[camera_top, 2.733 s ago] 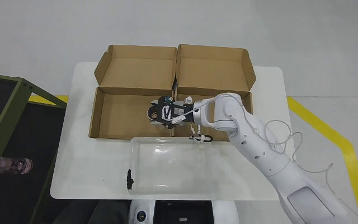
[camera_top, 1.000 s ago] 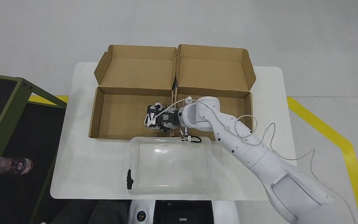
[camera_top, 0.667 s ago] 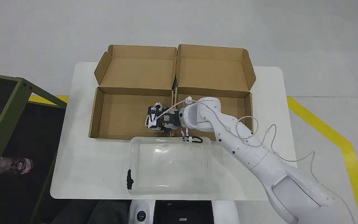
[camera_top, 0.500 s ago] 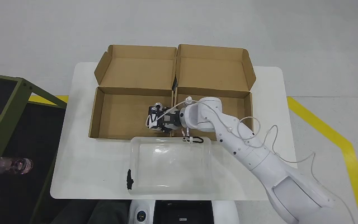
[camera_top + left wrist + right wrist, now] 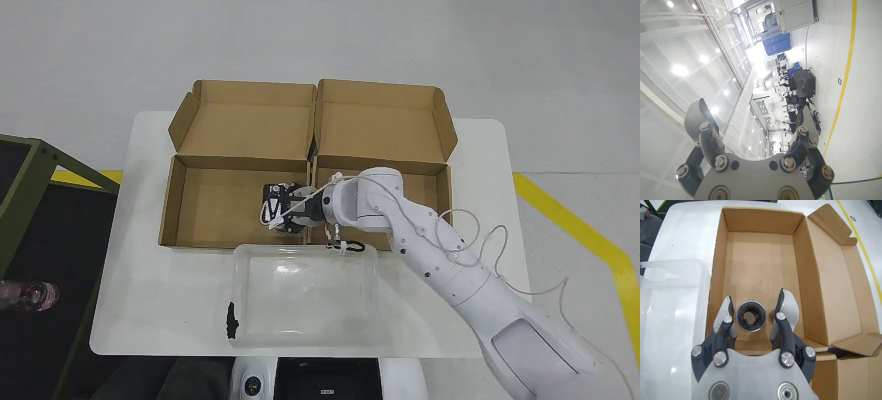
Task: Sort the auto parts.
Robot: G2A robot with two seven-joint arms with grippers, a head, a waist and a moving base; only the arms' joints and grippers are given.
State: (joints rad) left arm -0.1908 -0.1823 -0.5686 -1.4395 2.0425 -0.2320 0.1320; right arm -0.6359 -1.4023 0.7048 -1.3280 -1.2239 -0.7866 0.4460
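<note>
A dark metal bearing ring (image 5: 750, 318) is in the air, just let go, above the floor of the left cardboard box (image 5: 761, 262), near the end by the right box, with its bore facing up. My right gripper (image 5: 756, 295) is open and straddles the ring. One finger (image 5: 728, 309) is close beside the ring and the other finger (image 5: 785, 306) stands well apart from it. From above, that gripper (image 5: 275, 208) is over the right end of the left box (image 5: 215, 205). My left gripper (image 5: 751, 106) is open and holds nothing, pointing up at the hall ceiling.
The right cardboard box (image 5: 425, 190) adjoins the left one, and both have their lids folded back. A clear plastic bin (image 5: 305, 295) sits at the table's near edge, just in front of the boxes. A small black piece (image 5: 231, 322) sits on the bin's left rim.
The right gripper has shifted a little left and toward the near wall of the left box, and the arm's elbow has swung. The gripper is still moving.
</note>
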